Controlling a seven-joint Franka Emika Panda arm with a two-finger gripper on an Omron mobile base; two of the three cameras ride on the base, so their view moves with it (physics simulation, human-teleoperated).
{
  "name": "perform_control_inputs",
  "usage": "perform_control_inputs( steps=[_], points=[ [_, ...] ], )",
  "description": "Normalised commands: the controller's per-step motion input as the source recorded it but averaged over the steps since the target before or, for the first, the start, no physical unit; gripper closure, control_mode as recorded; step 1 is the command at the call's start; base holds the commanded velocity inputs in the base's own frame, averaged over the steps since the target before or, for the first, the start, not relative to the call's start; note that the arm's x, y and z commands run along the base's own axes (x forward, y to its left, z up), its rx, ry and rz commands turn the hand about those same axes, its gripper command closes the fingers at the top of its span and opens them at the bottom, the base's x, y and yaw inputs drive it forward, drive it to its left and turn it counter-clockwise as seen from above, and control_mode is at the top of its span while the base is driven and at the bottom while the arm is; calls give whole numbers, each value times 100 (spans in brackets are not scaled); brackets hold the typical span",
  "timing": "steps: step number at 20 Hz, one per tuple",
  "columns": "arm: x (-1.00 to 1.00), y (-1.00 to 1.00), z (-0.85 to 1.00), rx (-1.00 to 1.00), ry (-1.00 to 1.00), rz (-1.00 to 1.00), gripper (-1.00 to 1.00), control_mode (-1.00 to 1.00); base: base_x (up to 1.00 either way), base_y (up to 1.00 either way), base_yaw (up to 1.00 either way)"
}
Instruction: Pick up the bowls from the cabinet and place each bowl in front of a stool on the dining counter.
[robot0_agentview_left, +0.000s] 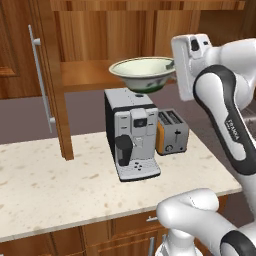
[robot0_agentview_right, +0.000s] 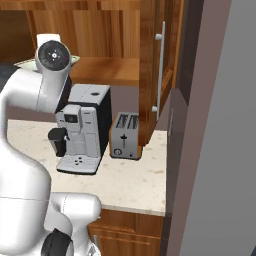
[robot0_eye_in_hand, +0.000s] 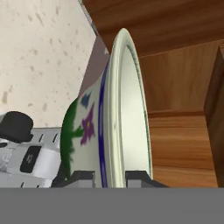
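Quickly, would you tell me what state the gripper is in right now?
Gripper: closed on the rim of the cream-white round bowl with a green band, holding it.

One word can be read — "FRANKA", running lengthwise along the arm's dark forearm band (robot0_agentview_left: 233, 131).

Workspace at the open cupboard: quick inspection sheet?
Surface: beige speckled counter, bare in front.
Job's things: cream bowl with green band, held level in the air above the coffee machine, in front of the cupboard shelf.
Clutter: coffee machine and toaster side by side on the counter.
Gripper: gripper shut on the bowl's rim, one finger each side.
Cables: nothing seen.
Surroundings: cupboard door open, silver bar handle; wooden drawers below.
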Motion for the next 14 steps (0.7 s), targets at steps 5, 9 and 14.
perform_control_inputs(
  steps=[5,9,14],
  points=[
    [-97,-29,0,5,0,3,100,-100,0,0,0],
    [-100,-29,0,6,-1,13,100,-100,0,0,0],
    [-76,-33,0,2,-2,21,100,-100,0,0,0]
  ],
)
